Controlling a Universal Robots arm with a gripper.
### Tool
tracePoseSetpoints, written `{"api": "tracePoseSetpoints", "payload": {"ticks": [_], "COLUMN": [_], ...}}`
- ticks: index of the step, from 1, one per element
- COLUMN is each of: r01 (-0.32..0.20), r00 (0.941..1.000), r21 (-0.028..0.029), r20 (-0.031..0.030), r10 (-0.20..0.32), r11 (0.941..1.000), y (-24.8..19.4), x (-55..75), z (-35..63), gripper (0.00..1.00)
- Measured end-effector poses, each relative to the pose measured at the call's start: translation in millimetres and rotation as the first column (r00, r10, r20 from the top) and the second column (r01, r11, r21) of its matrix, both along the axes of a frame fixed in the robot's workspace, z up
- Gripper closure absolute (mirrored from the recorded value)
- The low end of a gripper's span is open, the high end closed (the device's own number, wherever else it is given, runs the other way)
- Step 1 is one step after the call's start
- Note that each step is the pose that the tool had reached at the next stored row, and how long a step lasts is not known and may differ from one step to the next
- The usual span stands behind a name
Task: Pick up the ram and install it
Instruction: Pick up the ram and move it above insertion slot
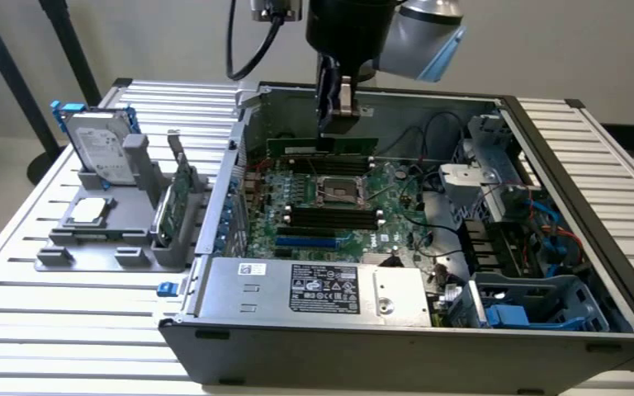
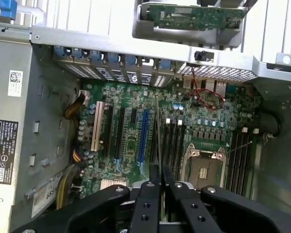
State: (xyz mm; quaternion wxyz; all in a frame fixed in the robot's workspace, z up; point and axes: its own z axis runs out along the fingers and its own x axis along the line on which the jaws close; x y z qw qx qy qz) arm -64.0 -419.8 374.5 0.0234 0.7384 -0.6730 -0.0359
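Your gripper (image 1: 339, 124) has its jaws pinched narrow on the top edge of the ram (image 1: 323, 148). The stick hangs level just below them, above the motherboard (image 1: 295, 186) inside the open case (image 1: 405, 355).

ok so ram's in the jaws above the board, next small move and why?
Probably ease it down toward the black slots beside the processor socket. The jaws are shut on the ram, which hangs above the board, parallel to those slots and not yet seated.
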Motion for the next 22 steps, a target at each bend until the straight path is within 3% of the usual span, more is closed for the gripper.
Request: {"api": "tracePoseSetpoints", "payload": {"ticks": [12,15,22], "r01": [0.003,0.016,0.088], "r00": [1.0000,0.9999,0.9961], "r21": [-0.0019,-0.0021,-0.0020], "r20": [0.0000,0.0001,0.0001], "r10": [-0.003,-0.016,-0.088], "r11": [1.0000,0.9999,0.9961], "y": [36.7,39.2,39.8], "x": [2.6,4.7,8.1], "z": [-2.5,-3.5,-7.4], "gripper": [0.86,0.86,0.86]}}
